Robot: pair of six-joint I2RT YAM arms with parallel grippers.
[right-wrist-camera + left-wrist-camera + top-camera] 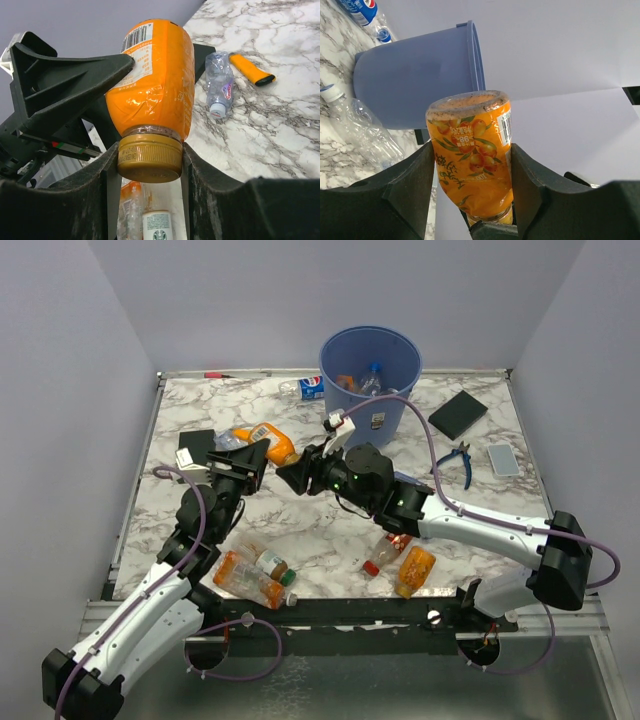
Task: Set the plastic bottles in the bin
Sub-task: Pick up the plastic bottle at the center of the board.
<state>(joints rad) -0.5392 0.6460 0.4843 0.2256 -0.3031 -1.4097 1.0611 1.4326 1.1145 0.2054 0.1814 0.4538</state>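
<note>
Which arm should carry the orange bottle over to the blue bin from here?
Right. Both arms grip the orange bottle: the left fingers on its body, the right fingers on its cap. The right arm lies closer to the blue bin, so it probably has the shorter carry once the left lets go.

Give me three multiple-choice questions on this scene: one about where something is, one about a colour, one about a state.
1. Where on the table does the bin stand?
A) near edge
B) far edge
C) centre
2. What colour is the cap of the orange bottle?
A) blue
B) white
C) gold
3. What holds the orange bottle?
A) both grippers
B) one gripper alone
C) nothing; it lies flat

Key:
1 B, the top view shows it by the back wall.
2 C, the right wrist view shows a gold cap.
3 A, the left gripper clamps its body and the right gripper its cap.
</note>
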